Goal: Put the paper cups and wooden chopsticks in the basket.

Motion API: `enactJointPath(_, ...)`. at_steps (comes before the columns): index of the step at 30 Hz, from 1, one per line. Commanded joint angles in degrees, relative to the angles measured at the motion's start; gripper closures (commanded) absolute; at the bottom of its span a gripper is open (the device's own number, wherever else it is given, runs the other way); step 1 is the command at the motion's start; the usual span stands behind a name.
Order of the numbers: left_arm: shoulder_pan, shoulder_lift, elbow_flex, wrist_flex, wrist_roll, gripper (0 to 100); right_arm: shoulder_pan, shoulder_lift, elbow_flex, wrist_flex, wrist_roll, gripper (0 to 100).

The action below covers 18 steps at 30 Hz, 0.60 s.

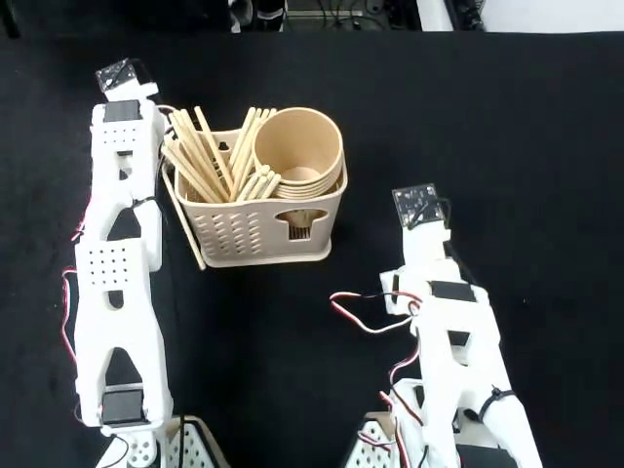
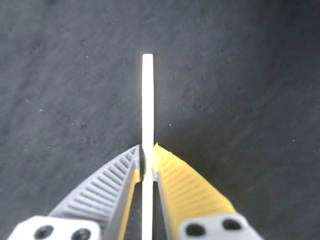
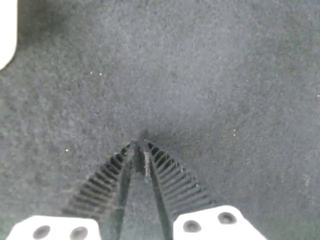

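Honestly, left gripper (image 2: 146, 154) barely pinches one chopstick (image 2: 147, 100) beside the basket (image 1: 244, 234); it could slip. Right gripper (image 3: 140, 148) closed, empty.

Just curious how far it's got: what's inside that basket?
Inside the basket a bundle of wooden chopsticks leans beside nested paper cups. How many cups are stacked is covered by the top one, and the basket's floor is hidden.

The table (image 1: 546, 146), covered in black cloth, carried a cream slotted basket (image 1: 258, 234) standing toward eleven o'clock of centre. One wooden chopstick (image 1: 190, 234) ran along the basket's nine o'clock side; whether it lay flat could not be determined.
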Motion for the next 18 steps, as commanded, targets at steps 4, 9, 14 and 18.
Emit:
enactJointPath(4,-3.5,-1.1,-17.4,13.7,0.1,97,-0.2,-0.2,-0.3,0.4,0.4,98.6)
enactJointPath(9,-11.1,-1.8,-34.2,20.2,0.2,97,-0.2,-0.2,-0.3,0.4,0.4,98.6)
enactJointPath(14,-18.0,-10.7,-28.2,20.2,0.1,97,-0.2,-0.2,-0.4,0.4,0.4,98.6)
enactJointPath(18,-18.9,-22.0,-19.6,20.2,-2.1,97,-0.2,-0.2,-0.4,0.4,0.4,98.6)
